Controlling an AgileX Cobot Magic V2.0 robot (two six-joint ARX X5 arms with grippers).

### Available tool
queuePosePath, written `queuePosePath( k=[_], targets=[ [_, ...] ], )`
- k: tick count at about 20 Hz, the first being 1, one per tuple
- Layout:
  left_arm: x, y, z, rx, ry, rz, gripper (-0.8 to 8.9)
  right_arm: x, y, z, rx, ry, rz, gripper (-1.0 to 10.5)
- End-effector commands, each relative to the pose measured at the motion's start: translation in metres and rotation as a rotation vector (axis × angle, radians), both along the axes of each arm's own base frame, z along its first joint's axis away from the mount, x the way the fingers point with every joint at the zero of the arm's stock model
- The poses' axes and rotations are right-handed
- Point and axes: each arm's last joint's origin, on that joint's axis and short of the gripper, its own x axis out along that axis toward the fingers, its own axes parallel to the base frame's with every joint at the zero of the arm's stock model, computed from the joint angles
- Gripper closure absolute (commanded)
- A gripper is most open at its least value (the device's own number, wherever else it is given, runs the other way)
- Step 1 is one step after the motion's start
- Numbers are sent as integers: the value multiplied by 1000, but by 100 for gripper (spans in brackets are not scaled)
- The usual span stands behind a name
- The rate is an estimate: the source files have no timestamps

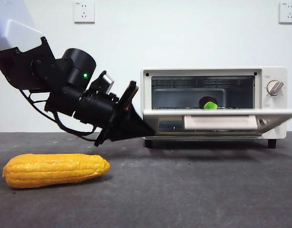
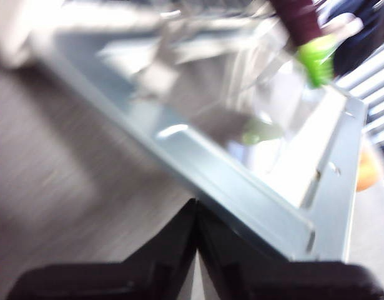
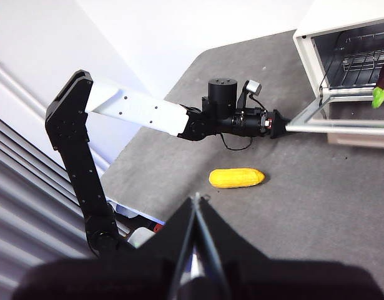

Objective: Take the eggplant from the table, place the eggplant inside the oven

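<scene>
Inside the oven (image 1: 155, 78) we see the eggplant's (image 1: 208, 103) dark purple body and green stem end; left pincer (image 1: 145, 129), closed, meets the door edge; right pincer (image 3: 196, 201) closed.

End effector (image 2: 196, 215): jaws pressing together, tips lying against the open door's edge.
Oven (image 2: 266, 206): door hanging open, blurred.
Eggplant (image 2: 307, 37): sitting inside, green stem cap facing outward.
Tabletop (image 2: 67, 187): showing grey beside the door.
</scene>
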Motion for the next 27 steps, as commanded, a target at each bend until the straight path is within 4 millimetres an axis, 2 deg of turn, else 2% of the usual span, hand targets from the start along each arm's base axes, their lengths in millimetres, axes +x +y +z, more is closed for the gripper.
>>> queuePosePath(
  k=[1, 5, 12, 19, 27],
  targets=[
    [0, -5, 3, -45, 6, -8, 821, -4, -1, -2, -10, 0, 4, 958],
    [5, -7, 12, -80, -24, 9, 821, -4, -1, -2, -12, -1, 4, 958],
    [31, -16, 53, -101, -146, 77, 821, -4, -1, -2, -12, -1, 4, 958],
    [51, -11, 81, -58, -229, 141, 821, -4, -1, -2, -21, -4, -14, 958],
    [49, -7, 96, -74, -229, 101, 820, -3, -2, -2, -39, -13, -45, 958]
  ],
)
